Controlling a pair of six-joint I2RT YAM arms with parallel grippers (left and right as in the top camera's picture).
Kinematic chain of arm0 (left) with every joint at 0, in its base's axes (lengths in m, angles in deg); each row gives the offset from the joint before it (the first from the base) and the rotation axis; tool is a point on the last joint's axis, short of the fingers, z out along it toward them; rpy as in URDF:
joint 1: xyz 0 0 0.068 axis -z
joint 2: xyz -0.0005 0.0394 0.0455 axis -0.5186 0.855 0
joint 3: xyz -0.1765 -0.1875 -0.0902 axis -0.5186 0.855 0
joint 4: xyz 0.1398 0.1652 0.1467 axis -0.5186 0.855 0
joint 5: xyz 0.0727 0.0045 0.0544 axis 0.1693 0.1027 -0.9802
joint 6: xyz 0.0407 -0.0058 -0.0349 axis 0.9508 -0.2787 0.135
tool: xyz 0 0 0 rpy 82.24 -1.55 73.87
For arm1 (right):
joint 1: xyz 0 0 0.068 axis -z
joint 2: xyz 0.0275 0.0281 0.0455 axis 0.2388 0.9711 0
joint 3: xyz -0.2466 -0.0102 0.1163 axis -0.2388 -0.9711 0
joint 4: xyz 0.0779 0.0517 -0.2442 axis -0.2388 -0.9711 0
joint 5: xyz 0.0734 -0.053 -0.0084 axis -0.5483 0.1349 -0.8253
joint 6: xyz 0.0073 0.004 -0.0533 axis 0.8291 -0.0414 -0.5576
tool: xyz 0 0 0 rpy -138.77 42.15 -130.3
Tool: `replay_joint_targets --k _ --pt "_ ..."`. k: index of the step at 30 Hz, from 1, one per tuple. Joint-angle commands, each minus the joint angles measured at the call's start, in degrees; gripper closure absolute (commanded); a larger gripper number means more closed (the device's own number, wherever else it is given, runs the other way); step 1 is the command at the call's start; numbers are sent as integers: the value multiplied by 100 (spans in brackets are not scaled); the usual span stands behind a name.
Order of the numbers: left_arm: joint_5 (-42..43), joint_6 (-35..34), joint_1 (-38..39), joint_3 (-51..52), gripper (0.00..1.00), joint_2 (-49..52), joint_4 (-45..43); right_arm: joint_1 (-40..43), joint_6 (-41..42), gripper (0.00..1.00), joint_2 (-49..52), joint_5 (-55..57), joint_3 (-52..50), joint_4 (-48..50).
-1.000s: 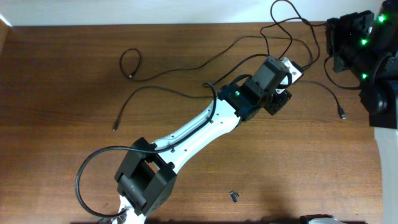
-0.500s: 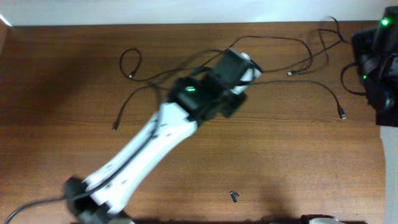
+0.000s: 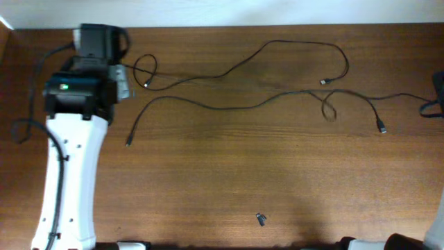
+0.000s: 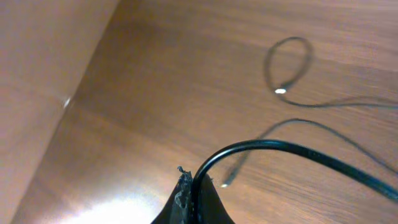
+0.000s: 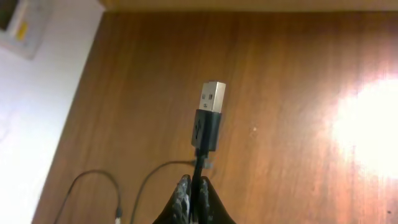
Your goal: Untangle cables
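The three cables (image 3: 243,107) lie strung across the table (image 3: 208,194), with a small loop toward the right. The left gripper (image 4: 191,190), mostly cut off at the bottom of its wrist view, is pinched tight on one black cable near the table's left end. The right gripper (image 5: 193,190), also barely showing, clamps a cable just below a silvery USB plug (image 5: 210,118); overhead, that arm is almost wholly out of frame.

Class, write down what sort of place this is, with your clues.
Likely a robotics lab bench: a white robot arm and thin black cables spread over a wooden table.
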Motion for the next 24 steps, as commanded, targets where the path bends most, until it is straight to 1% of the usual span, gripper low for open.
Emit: replay_joint_targets --k 1,3,9,11,13,15,19,24 --pt "-146 -195 -667 -48 100 -162 129 317 -70 96 210 201 35 -142" --pt "20 -192 -1119 -48 100 -160 173 446 -70 96 339 203 35 -234" --pt "-37 -195 -1770 74 100 20 251 446 -79 96 782 404 35 -297" --pt "50 -195 -1969 179 100 170 245 446 -219 96 966 413 35 -326" --pt "55 -195 -2015 323 100 299 177 444 -219 96 1141 409 35 -363" --pt "319 -192 -2015 420 100 424 48 446 -219 96 1259 396 33 -400" --pt "549 -195 -2015 437 100 776 -122 444 -219 96 1419 391 33 -466" --pt "636 -192 -2015 437 100 1495 -120 439 -216 96 1425 393 -68 -459"
